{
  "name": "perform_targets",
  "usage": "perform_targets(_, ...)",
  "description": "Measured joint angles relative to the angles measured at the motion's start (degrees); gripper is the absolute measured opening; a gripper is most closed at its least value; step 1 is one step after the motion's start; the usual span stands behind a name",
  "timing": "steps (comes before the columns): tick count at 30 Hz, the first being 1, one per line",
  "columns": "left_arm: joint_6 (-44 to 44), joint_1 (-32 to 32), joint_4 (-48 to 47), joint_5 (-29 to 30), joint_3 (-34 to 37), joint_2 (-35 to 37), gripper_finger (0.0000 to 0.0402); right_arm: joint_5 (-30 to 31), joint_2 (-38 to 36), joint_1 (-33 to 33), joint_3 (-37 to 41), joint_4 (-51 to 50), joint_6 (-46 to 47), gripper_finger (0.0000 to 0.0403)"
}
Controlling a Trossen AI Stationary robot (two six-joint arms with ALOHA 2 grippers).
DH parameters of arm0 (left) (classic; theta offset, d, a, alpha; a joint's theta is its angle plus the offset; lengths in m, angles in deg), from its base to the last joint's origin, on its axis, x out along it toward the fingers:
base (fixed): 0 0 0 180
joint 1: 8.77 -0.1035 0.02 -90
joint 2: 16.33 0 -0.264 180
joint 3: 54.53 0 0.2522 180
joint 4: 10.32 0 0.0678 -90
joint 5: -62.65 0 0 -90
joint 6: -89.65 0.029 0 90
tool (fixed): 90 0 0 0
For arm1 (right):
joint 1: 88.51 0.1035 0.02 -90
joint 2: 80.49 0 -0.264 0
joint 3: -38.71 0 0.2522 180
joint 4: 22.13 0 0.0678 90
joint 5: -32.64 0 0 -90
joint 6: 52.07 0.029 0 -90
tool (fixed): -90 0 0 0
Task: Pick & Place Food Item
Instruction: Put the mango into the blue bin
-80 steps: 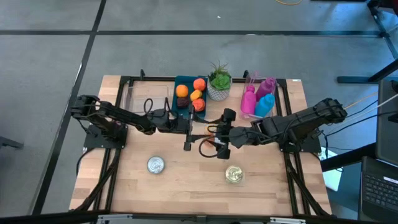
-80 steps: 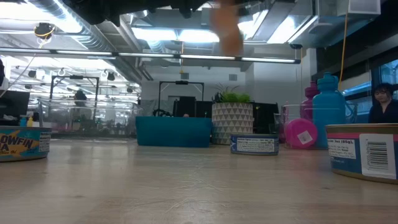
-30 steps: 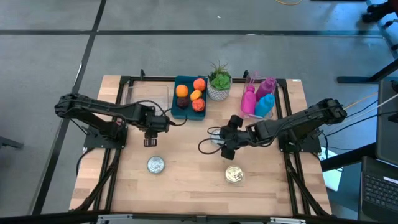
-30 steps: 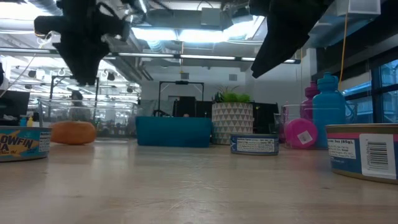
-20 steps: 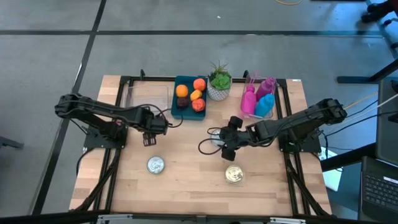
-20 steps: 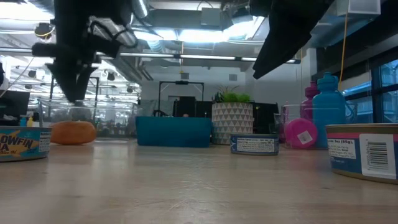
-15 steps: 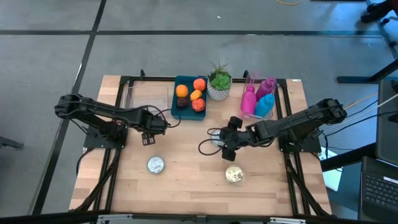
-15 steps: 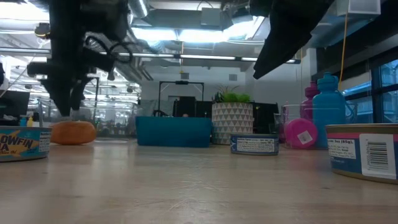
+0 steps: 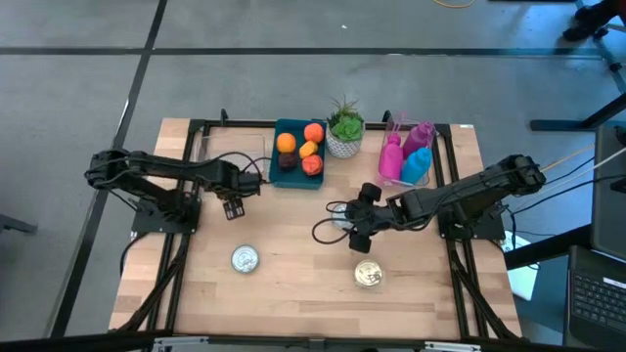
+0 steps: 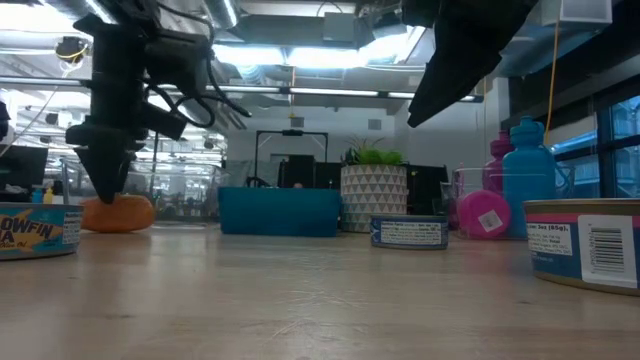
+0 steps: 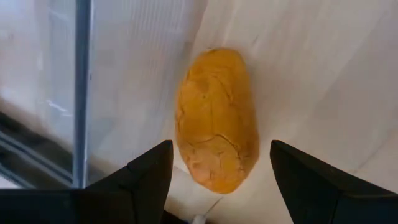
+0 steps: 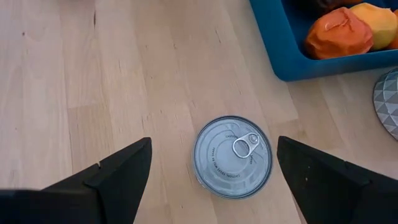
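From above, the left hand (image 9: 233, 207) covers the food item, so it cannot be seen there; at table height most of its orange body (image 10: 118, 213) shows below the hand's tip. The can (image 10: 38, 230) at the near left is cut off by the frame and reads only "OWFIN"; the can (image 10: 584, 242) at the near right shows a barcode and small print too fine to read. The flat tin (image 10: 409, 232) mid-worktop carries a label that cannot be made out.

The food item (image 11: 216, 119) is an oblong, yellow-orange lump with a cracked, matte skin, lying on the wooden worktop (image 9: 303, 244) just beside a clear tray (image 9: 233, 152). The left hand hangs over it with fingers (image 11: 149, 174) spread, either side of it, not touching. The right hand (image 12: 211, 177) stands wide open above a silver pull-tab can (image 12: 233, 155), near the blue bin (image 12: 280, 43) of fruit.
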Motion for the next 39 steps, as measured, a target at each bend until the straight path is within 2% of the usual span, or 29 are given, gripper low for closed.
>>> perform_targets(3, 1.55, -2.04, 0.96, -2.79, 0.04, 0.00, 0.0259, 0.00, -0.02, 0.00, 0.00, 0.00, 0.00, 0.0341)
perform_targets(9, 2.89, -5.77, 1.49, -4.75, 0.22, -1.16, 0.0260, 0.00, -0.02, 0.00, 0.00, -0.02, -0.02, 0.0341)
perform_targets(16, 4.23, -6.46, 1.81, -6.63, 0.06, -5.13, 0.0260, -0.02, -0.02, 0.00, 0.00, -0.02, -0.02, 0.0341)
perform_targets(21, 4.67, -5.22, 2.17, -8.12, 0.07, -6.75, 0.0244, -0.02, -0.02, 0.00, 0.00, -0.04, -0.02, 0.0341)
perform_targets(27, 4.66, -2.70, 2.22, -7.87, -0.54, -6.72, 0.0191, -0.02, -0.02, 0.00, 0.00, -0.04, -0.04, 0.0341)
perform_targets(30, 5.26, -1.21, 3.74, -9.67, -1.99, -6.36, 0.0171, -0.02, -0.02, 0.00, 0.00, -0.04, -0.02, 0.0341)
perform_targets(35, 7.58, 1.08, 8.68, -13.36, -6.71, -5.21, 0.0166, -0.02, -0.02, 0.00, -0.01, -0.04, 0.04, 0.0341)
perform_targets(39, 11.42, 2.19, 13.44, -11.09, -12.14, -5.05, 0.0169, -0.02, -0.02, 0.00, -0.02, -0.04, 0.07, 0.0341)
